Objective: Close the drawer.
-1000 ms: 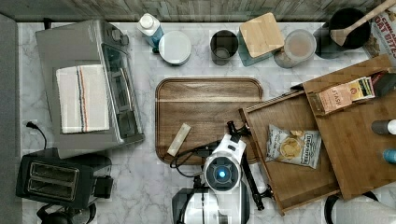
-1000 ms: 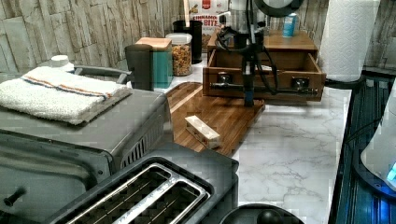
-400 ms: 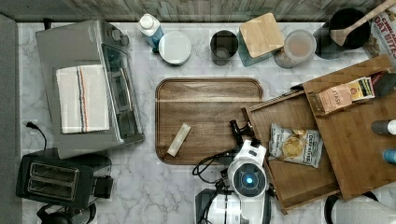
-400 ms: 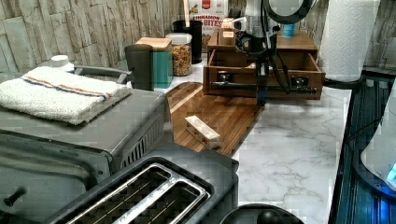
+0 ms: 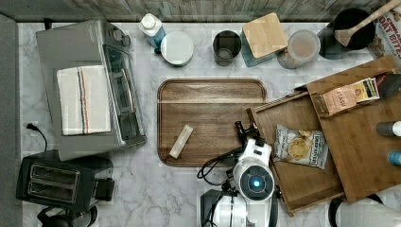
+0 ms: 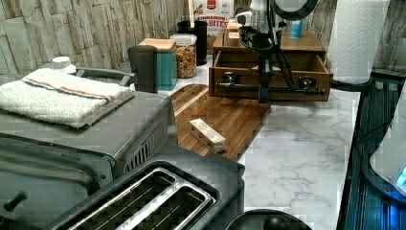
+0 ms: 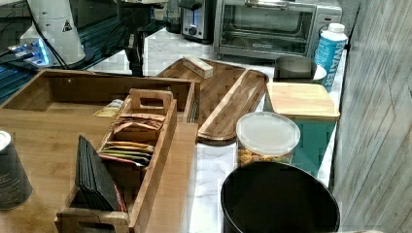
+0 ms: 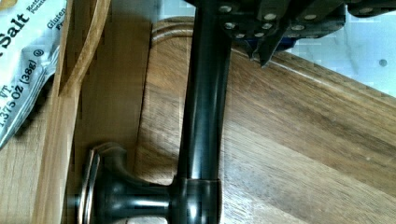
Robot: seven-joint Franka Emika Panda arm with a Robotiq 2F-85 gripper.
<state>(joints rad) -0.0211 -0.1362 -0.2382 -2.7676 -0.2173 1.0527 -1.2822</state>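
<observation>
Drawer point(image 5: 302, 182) pulled out, gripper point(image 5: 247, 130) at its front handle bar point(image 8: 205, 107), grip state unclear

On the surface point(image 5: 179, 198), the serving tray point(image 5: 208, 101) sits central in the top view. The toaster oven point(image 5: 85, 85) is at its 9 o'clock, and the toaster point(image 5: 56, 182) at 8 o'clock. The drawer point(image 5: 302, 184) stands pulled out at 3 o'clock, with a chip bag point(image 5: 300, 146) inside. The gripper point(image 5: 247, 131) is at the drawer's front handle point(image 6: 268, 88).

surface: marble counter point(image 5: 189, 189)
9 o'clock: toaster oven point(image 5: 90, 90)
centre: serving tray point(image 5: 210, 109)
8 o'clock: toaster point(image 5: 56, 182)
</observation>
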